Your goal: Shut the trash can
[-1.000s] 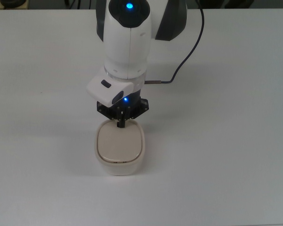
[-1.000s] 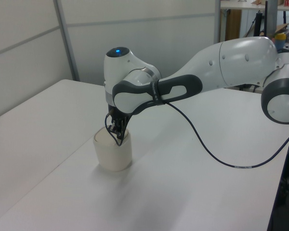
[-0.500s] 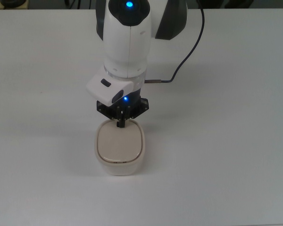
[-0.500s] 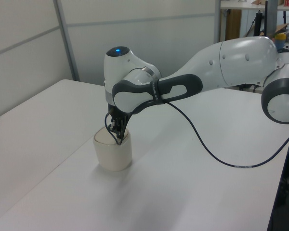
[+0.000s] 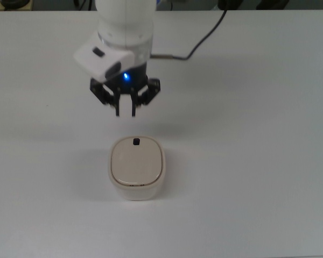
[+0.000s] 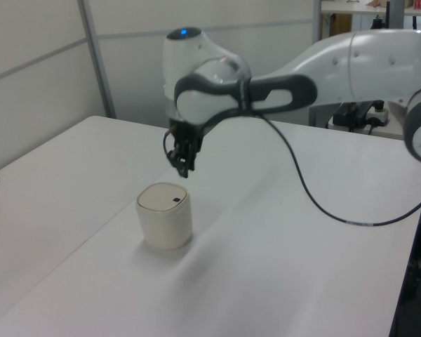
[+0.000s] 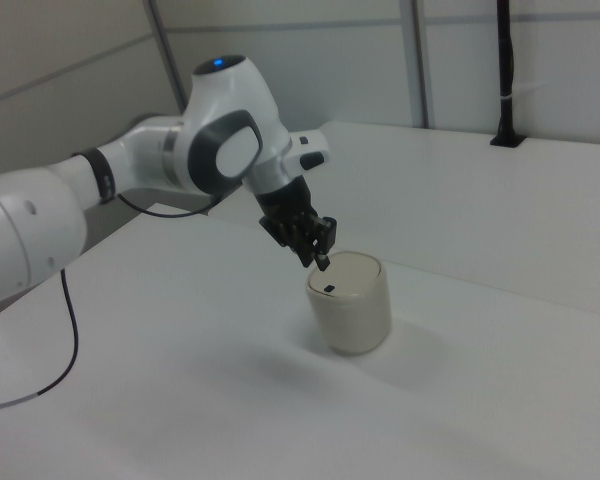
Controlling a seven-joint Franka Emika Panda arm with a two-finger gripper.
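Observation:
The cream-beige trash can (image 5: 137, 167) stands on the white table with its flat lid lying level on the rim. A tiny black button (image 5: 135, 142) shows near the lid's far edge in the top view. My gripper (image 5: 125, 112) hangs in the air above and behind the bin, clear of it, its two dark fingers a small gap apart with nothing between them. In the left view the gripper (image 6: 184, 168) hovers just over the trash can (image 6: 164, 215). In the right view the gripper (image 7: 320, 260) is close above the lid's edge of the trash can (image 7: 350, 302).
The white table (image 5: 258, 161) spreads all around the bin. A black cable (image 5: 204, 37) runs from the arm's wrist across the table's far side, and it also hangs in a loop in the left view (image 6: 316, 203).
The gripper has lifted off the lid's button edge and drawn back, up and to the top view's left. Its fingers, together before, now stand slightly apart. The bin has not moved.

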